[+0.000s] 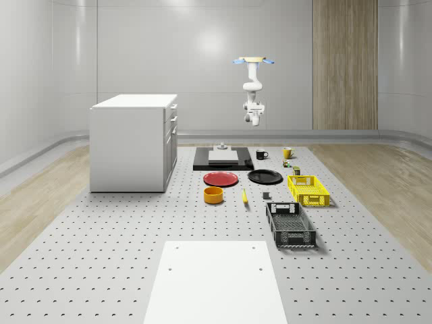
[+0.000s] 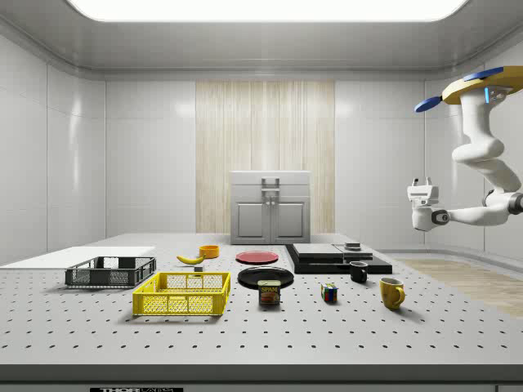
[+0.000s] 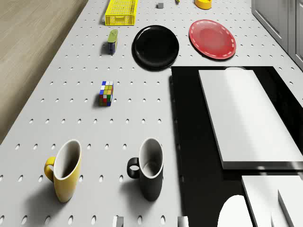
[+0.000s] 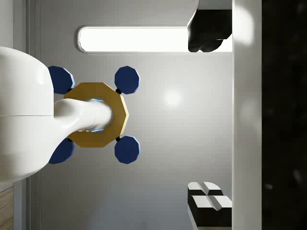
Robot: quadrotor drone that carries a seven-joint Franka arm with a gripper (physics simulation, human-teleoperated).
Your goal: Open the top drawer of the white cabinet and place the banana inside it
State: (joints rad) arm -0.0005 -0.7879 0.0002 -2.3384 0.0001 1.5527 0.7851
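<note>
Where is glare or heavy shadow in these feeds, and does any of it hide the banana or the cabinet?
Side view: the bright ceiling panel leaves the banana and white cabinet evenly lit. Whole-scene view: soft reflections on the back wall, cabinet front shaded but readable. Drone view: only short shadows under the mugs. Wrist view: the ceiling light glares, washing out detail around it.

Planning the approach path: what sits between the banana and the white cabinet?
In the whole-scene view, the orange bowl lies between the banana and the white cabinet; otherwise bare tabletop.
</note>
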